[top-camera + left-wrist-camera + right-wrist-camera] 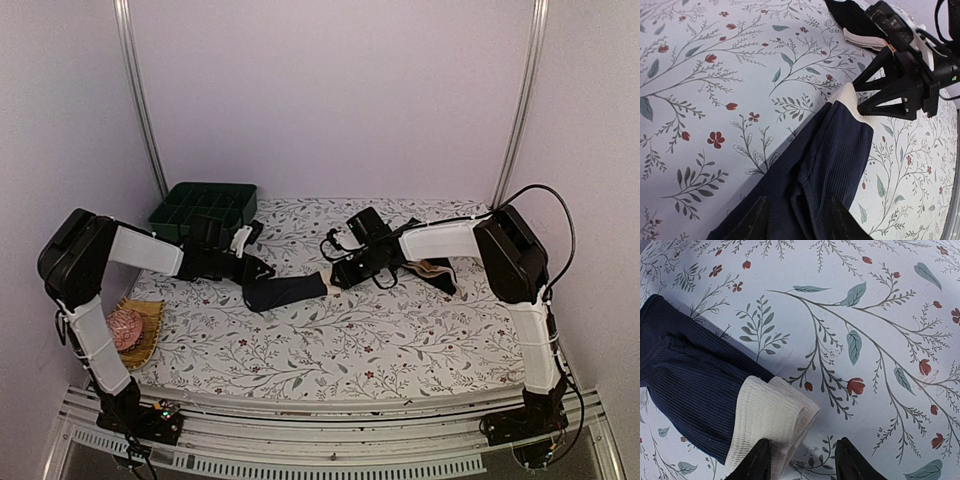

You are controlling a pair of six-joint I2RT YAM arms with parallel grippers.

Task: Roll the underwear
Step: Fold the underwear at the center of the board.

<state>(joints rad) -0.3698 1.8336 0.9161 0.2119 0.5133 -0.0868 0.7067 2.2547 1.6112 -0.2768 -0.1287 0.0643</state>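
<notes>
Underwear (pixel 285 292) lies flat, each end at a parted pair of jaws.

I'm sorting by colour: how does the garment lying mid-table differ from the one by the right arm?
The navy garment is ribbed with a white band; the black garment has a beige band. The navy garment lies stretched out in plain view; the black garment is partly hidden under the right arm. Both are soft fabric.
</notes>
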